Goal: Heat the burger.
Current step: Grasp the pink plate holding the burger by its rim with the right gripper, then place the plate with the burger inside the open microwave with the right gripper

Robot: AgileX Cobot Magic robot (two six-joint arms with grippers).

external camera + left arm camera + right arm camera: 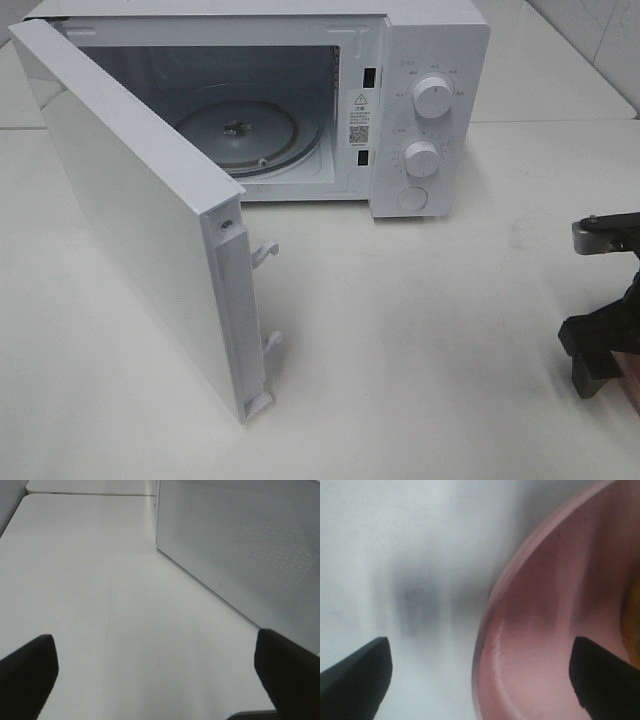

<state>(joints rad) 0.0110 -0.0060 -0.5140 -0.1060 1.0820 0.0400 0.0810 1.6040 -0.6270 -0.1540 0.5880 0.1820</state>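
Yellow-brown and cut off by the edge of the right wrist view, a thin sliver of what seems to be the burger (635, 612) sits on a round pink plate (545, 630); too little shows to tell more. The view is blurred. The right gripper (480, 680) is spread wide, with one black fingertip (355, 675) over the white table (395, 530) and the other over the inside of the plate, so the raised pink rim runs between them. Whether either fingertip touches the plate cannot be told. In the high view this gripper (600, 345) is at the table's right edge, well apart from the oven.

At the back of the table stands a white microwave oven (440, 40). Its door (130, 220) is swung wide open to the left, with two white latch hooks (265, 255) on its free edge. Inside, the glass turntable (237, 130) lies flat. On the right-hand panel are two white knobs (433, 97), one above the other, and a round button (412, 197) below them.

The left gripper (157, 680) is also opened wide, gripping nothing, above bare table near the door's dotted outer face (240, 555).
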